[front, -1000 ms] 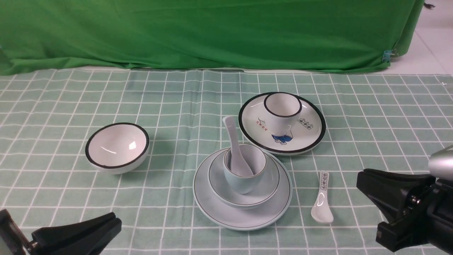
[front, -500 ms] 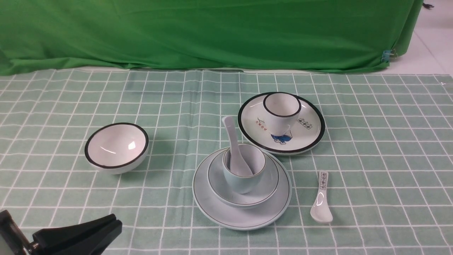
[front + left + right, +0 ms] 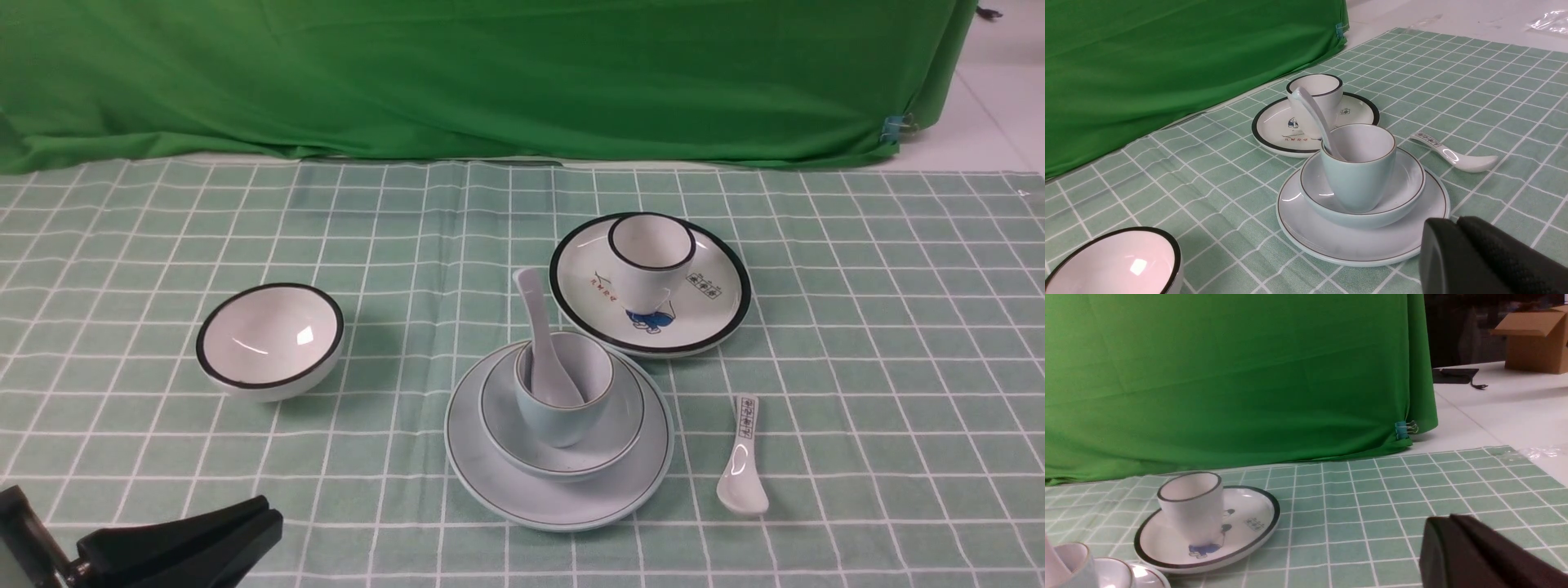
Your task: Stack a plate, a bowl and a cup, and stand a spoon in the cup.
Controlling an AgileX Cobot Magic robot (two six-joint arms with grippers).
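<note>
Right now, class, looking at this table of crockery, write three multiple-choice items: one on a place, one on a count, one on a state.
1. Where is the plain white ceramic spoon?
A. in the pale blue handleless cup
B. on the cloth
C. in the black-rimmed bowl

2. How many spoons are there?
A. one
B. two
C. three

3. The pale blue cup is
A. overturned
B. upright in the shallow pale blue bowl
C. held

Answers: 1 A, its handle leans out over the rim; 2 B, the printed-handle spoon lies apart; 3 B, no gripper touches it.

Spoon (image 3: 540,343) leaning in cup (image 3: 562,402), on bowl (image 3: 563,445), plate (image 3: 559,490)
</note>
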